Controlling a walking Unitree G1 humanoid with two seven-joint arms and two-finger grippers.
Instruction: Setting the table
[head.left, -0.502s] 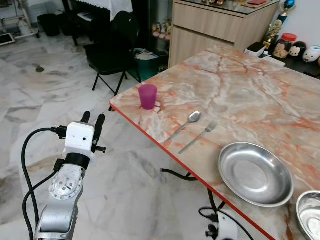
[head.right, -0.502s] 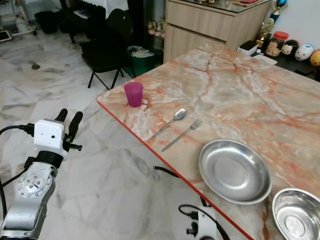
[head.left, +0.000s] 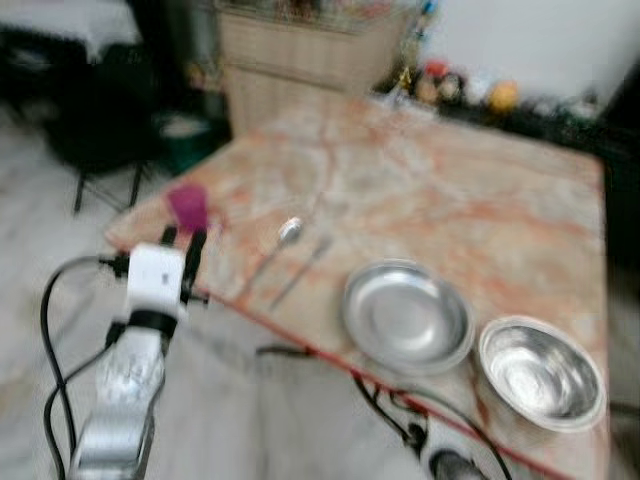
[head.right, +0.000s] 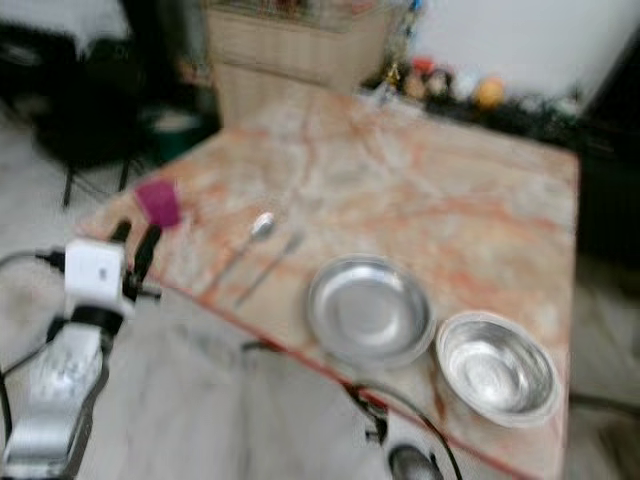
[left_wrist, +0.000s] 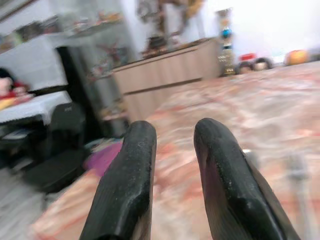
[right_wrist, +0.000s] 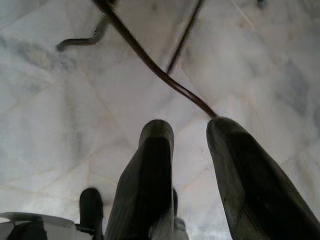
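Reaching out, left end effector (head.left: 183, 238) (parted), near cup (head.left: 187, 206)

Left arm raised, its gripper (head.left: 183, 239) with jaws slightly parted; right gripper (right_wrist: 187, 131) hangs low, jaws apart

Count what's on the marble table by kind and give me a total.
Purple cup: 1
Spoon: 1
Fork: 1
Steel plate: 1
Steel bowl: 1
Total: 5
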